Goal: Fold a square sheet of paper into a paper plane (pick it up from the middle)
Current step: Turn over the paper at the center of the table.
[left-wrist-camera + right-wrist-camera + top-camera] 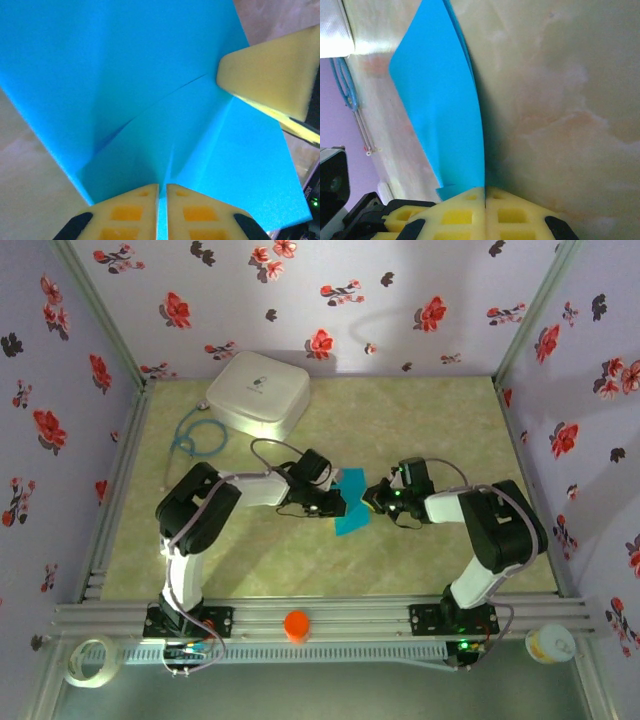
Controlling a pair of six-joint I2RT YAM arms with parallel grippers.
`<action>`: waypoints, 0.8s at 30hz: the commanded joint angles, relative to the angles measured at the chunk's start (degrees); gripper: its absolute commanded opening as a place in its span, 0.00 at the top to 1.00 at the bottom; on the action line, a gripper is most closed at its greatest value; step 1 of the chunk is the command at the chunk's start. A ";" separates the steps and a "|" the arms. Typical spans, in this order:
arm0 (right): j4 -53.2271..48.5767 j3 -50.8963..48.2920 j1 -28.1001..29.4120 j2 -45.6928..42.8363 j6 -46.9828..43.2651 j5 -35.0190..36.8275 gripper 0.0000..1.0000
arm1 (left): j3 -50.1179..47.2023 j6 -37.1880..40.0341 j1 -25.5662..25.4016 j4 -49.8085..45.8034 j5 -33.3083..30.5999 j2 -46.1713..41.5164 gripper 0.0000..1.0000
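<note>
A partly folded turquoise sheet of paper (352, 512) sits in the middle of the pale green surface (430, 430), between two robot arms that meet over it. The left pincer (162, 195) is starting to open at a raised ridge of the sheet, where creases fan out. The right pincer (485, 196) is clenched on the sheet's edge from the opposite side, and the paper there stands up from the surface. A white rounded box (258, 390) rests at the back left, well apart.
</note>
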 commanded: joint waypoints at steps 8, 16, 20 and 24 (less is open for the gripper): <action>-34.53 10.83 5.15 -20.36 -23.22 21.16 1.00 | -9.16 2.32 1.61 4.52 -15.26 -21.99 0.74; -60.23 26.41 17.61 -19.33 -32.44 60.08 1.00 | -17.63 4.33 5.53 4.14 -22.38 -34.26 0.59; -66.17 31.03 23.87 -13.71 -31.81 76.96 1.00 | -19.99 3.93 7.90 2.20 -24.95 -38.31 0.54; -67.95 34.26 28.88 -5.45 -29.03 85.10 1.00 | -21.87 3.21 10.97 -1.15 -28.73 -43.12 0.50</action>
